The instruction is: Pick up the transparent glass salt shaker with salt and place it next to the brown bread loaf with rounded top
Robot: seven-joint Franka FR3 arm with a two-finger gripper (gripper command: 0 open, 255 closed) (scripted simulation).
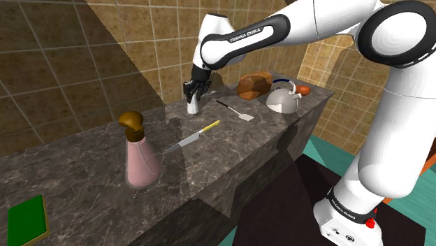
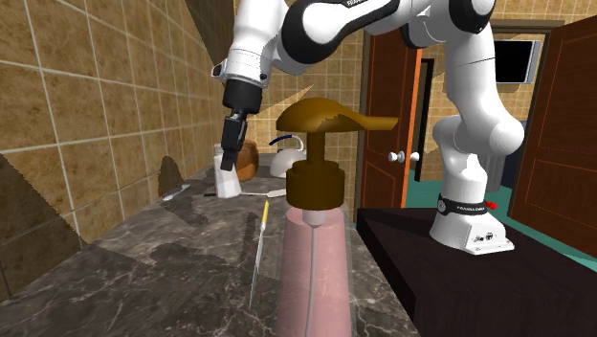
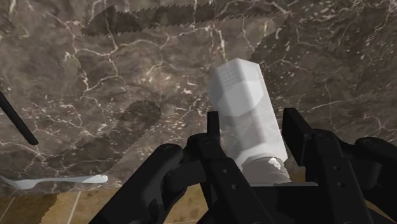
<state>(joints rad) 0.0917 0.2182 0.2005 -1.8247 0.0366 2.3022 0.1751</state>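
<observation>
Shaker [image 3: 242,89] stood clasped near its top by the hand [image 3: 252,121]; such a thin hold could let it slip or tilt before the loaf [image 1: 253,84] at far right.

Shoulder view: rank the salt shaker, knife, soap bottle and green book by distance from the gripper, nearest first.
1. Salt shaker: upright, right under the gripper.
2. Knife: flat on the counter, just down-view of the shaker.
3. Soap bottle: further along, toward the view's lower left.
4. Green book: in the view's lower-left corner.
</observation>
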